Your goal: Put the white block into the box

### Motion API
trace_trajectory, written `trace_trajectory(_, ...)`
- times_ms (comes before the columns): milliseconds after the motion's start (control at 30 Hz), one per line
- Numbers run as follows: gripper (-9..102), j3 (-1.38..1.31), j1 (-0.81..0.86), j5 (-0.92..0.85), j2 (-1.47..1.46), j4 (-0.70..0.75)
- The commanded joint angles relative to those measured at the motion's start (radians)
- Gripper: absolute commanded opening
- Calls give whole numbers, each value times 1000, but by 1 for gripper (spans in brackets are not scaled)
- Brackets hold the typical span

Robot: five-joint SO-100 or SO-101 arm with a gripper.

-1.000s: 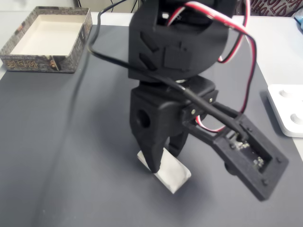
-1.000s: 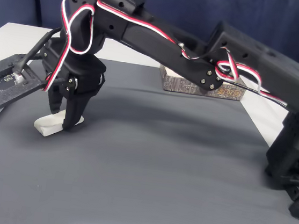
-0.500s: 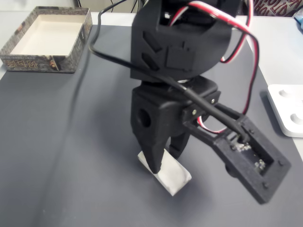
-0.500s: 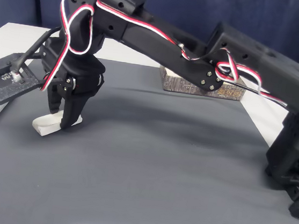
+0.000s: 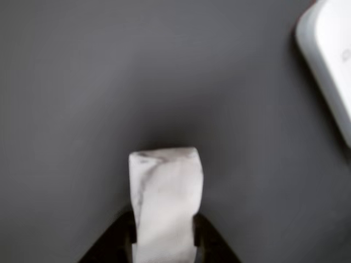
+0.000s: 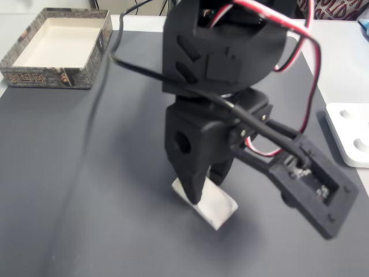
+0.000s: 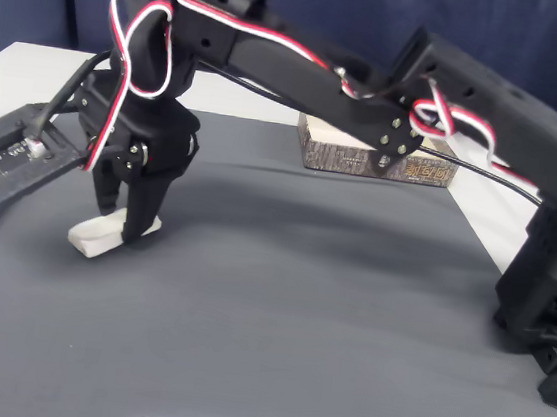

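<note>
Empty box (image 6: pixel 57 47), white block (image 6: pixel 218 208) between end effector (image 6: pixel 206 187) fingers

Dark grey mat (image 7: pixel 278 299), white tabletop (image 7: pixel 33 65), seemingly dark blue backdrop (image 7: pixel 361 17).

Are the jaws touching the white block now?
Touching. In the other view, the white block sits squeezed between the two dark jaws of the gripper, with no gap visible on either side.
</note>
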Motion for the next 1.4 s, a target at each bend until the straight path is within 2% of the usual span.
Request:
trace_trajectory(0,-2,83,-29,6,227,3)
trace_trajectory(133,-2,199,-20,-14,324,3)
trace_trajectory(533,-2,653,46,-236,658,-8)
trace_trajectory(733,-2,713,83,-314,719,-3)
trace_trajectory(900,-2,738,137,-314,788,-2)
trace_trajectory(1367,-2,1154,420,-202,1163,-66)
